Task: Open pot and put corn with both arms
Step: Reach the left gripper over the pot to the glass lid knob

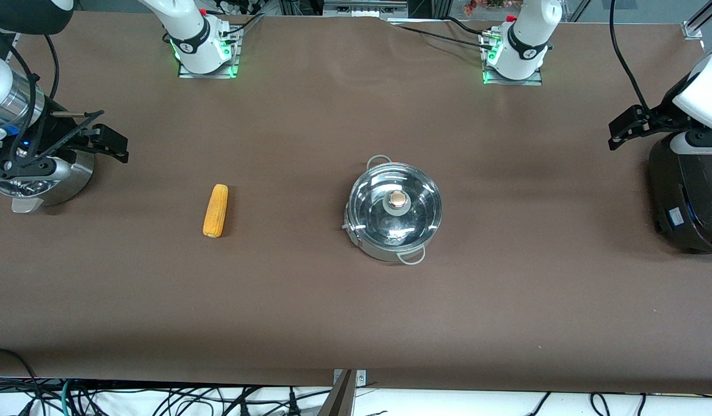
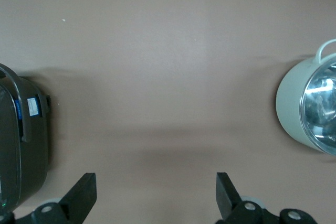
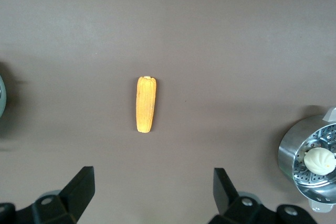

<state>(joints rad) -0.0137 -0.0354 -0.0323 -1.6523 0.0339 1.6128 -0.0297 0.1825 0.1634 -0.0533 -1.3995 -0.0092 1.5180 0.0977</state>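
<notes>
The shiny steel pot [image 1: 395,209] stands mid-table with its clear glass lid on; the metallic knob [image 1: 398,200] is at the lid's centre. The pot's side also shows in the left wrist view [image 2: 310,108]. The yellow-orange corn [image 1: 216,210] lies on the table beside the pot, toward the right arm's end, and also shows in the right wrist view [image 3: 145,104]. My right gripper [image 1: 110,141] [image 3: 154,177] is open and empty, up over the steamer bowl's edge. My left gripper [image 1: 624,128] [image 2: 156,182] is open and empty, up beside the black cooker.
A perforated steel steamer bowl [image 1: 44,179] holding a white bun [image 3: 319,160] stands at the right arm's end. A large black cooker [image 1: 688,196] [image 2: 21,145] stands at the left arm's end. The brown table [image 1: 356,300] ends at its front edge.
</notes>
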